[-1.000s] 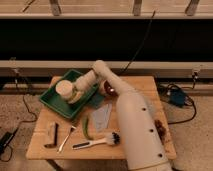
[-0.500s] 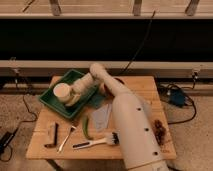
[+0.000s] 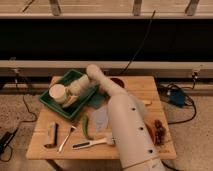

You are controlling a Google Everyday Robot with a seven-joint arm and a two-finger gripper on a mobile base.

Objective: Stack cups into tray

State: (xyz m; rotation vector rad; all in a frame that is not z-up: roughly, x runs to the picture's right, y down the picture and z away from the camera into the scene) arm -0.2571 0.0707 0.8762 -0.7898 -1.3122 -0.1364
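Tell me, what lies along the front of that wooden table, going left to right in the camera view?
Wooden block → fork → green pepper → brush → the robot's white arm. Its gripper is farther back, over the green tray.

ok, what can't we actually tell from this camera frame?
- Gripper: over the large green rectangular plastic tray, in the camera view; only one fingertip shows clearly.
- Cream-white plastic tumbler: in the tray; the second, darker cup is not visible, possibly behind the arm.
- Dark maroon bowl: mostly hidden by the arm.
- Robot base: cut off by the bottom edge.
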